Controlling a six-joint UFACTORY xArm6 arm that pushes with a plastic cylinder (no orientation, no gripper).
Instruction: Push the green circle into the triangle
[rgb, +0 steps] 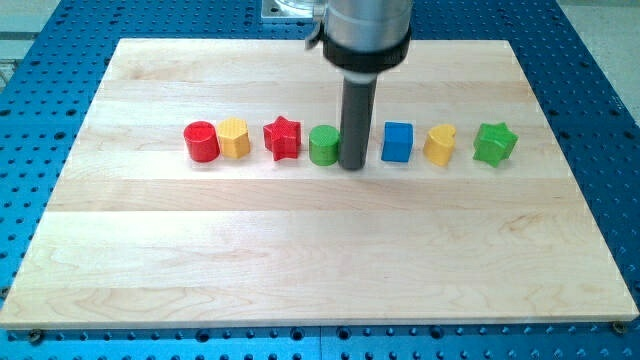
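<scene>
The green circle (323, 146) is a short green cylinder in a row of blocks across the middle of the wooden board (320, 250). My tip (352, 165) stands right against its right side, touching or nearly touching it. The dark rod rises from there to the grey arm end at the view's top. I see no triangle block; the rod may hide something between the green circle and the blue cube (397, 142).
Left of the green circle in the row are a red star (283, 138), a yellow hexagon (234, 138) and a red cylinder (201, 141). Right of the blue cube are a yellow heart (439, 145) and a green star (494, 143). A blue perforated table (40, 150) surrounds the board.
</scene>
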